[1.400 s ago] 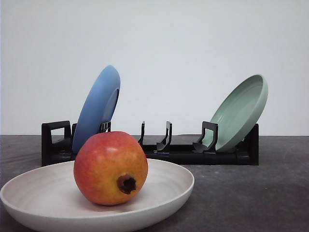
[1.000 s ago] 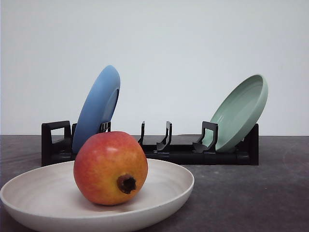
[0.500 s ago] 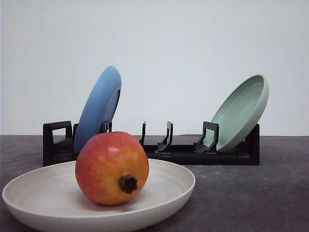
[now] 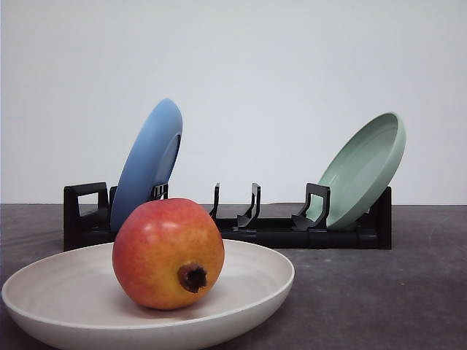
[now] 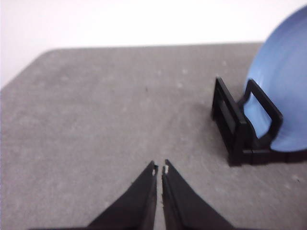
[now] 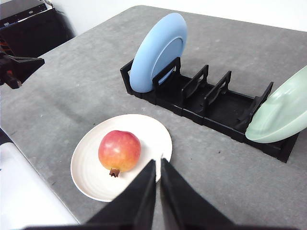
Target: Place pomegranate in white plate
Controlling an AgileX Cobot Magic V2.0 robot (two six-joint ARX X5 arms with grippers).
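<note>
pomegranate [image 4: 168,253] sits in white plate [image 4: 248,281]; right wrist view shows right claw [image 6: 157,163] closed above

Red-yellow pomegranate [image 4: 168,253], cream white plate [image 4: 248,271]

Three plates [image 6: 121,163], one pomegranate [image 6: 119,150], one rack [image 6: 211,108]

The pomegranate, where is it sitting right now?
In the front view the pomegranate rests inside the white plate, low and left of centre, in front of the black rack holding the blue plate.
</note>
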